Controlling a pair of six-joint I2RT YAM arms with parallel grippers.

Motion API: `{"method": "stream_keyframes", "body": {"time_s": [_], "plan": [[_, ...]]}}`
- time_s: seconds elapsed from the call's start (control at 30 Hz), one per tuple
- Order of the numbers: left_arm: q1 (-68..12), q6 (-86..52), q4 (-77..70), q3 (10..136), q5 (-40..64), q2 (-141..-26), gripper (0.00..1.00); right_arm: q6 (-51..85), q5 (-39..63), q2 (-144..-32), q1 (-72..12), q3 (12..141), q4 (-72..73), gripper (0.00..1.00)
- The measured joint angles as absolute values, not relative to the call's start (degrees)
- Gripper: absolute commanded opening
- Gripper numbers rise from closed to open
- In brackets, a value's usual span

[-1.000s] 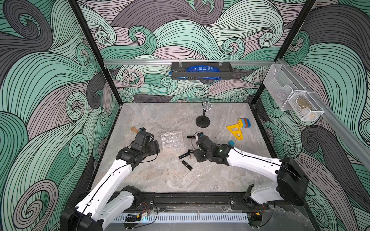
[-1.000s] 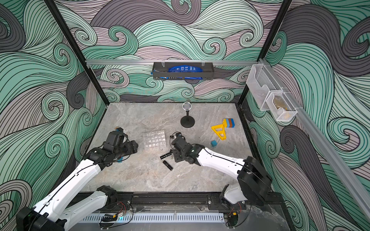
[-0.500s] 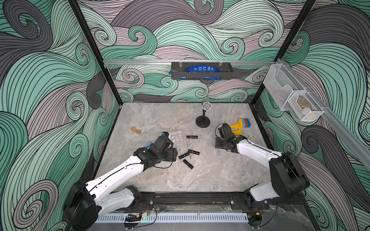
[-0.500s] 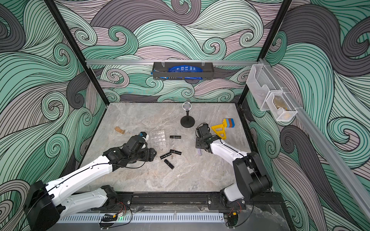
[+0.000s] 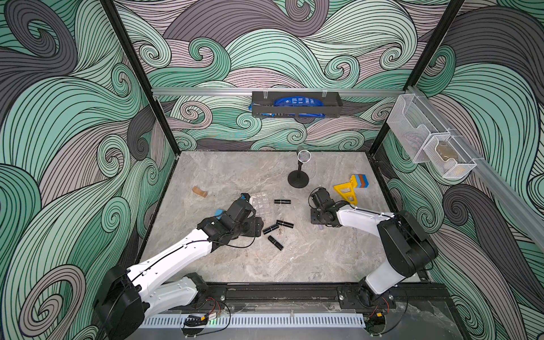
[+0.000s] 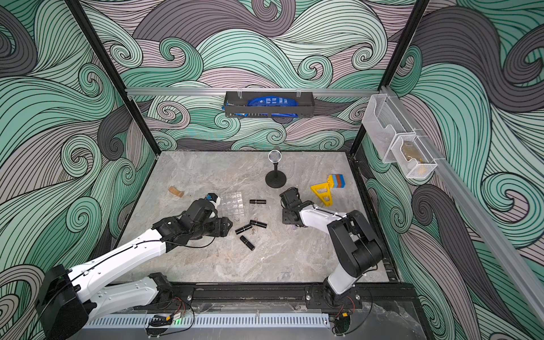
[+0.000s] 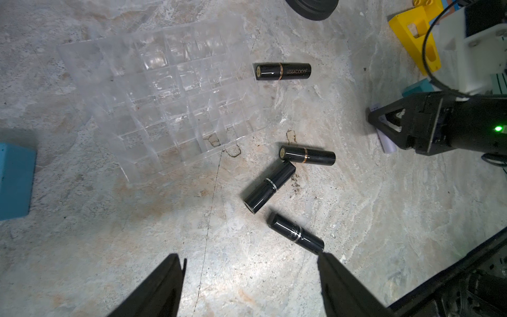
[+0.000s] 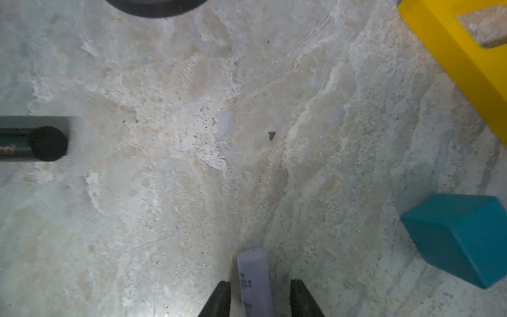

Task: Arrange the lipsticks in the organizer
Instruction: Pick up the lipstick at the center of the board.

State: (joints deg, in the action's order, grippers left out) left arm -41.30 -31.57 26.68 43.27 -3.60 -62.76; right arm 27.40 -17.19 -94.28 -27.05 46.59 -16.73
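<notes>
Several black lipsticks lie flat on the stone table: one beside the organizer, three in a loose cluster nearer the front. The clear gridded organizer sits left of them, all its visible cells bare. My left gripper hovers open just left of the cluster, both fingertips well above the lipsticks. My right gripper straddles a pale lavender tube lying on the table, with slim gaps either side.
A black round-based stand rises behind the lipsticks. A yellow triangular piece, stacked coloured blocks and a teal block crowd the right arm. A wooden block lies far left, a blue block by my left wrist.
Over the last second my left arm moved in from beside the organizer to the lipstick cluster. My right arm withdrew from the cluster to the lavender tube on the right. The lipsticks stayed put.
</notes>
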Motion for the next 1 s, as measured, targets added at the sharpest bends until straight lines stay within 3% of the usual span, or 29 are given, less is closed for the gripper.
{"method": "stream_keyframes", "body": {"time_s": [0.23,0.4,0.53,0.73,1.0], "plan": [[-41.3,-31.53,26.65,43.27,-4.34,-61.28,0.79,27.94,-17.15,-94.5,-27.33,46.59,-15.29,0.15],[-40.51,-30.46,28.6,43.44,-6.66,-58.85,0.79,28.25,-12.23,-88.95,-30.81,46.0,-16.05,0.15],[-37.89,-29.08,30.79,44.77,-4.89,-57.45,0.79,26.65,-7.16,-79.07,-39.92,45.21,-13.39,0.14],[-29.23,-28.53,33.47,48.01,7.53,-56.62,0.66,19.49,-6.85,-69.01,-56.36,40.95,-1.98,0.13],[-27.86,-28.03,35.2,49.6,19.92,-52.69,0.6,6.24,-9.37,-64.31,-60.97,32.53,13.76,0.09]]}}
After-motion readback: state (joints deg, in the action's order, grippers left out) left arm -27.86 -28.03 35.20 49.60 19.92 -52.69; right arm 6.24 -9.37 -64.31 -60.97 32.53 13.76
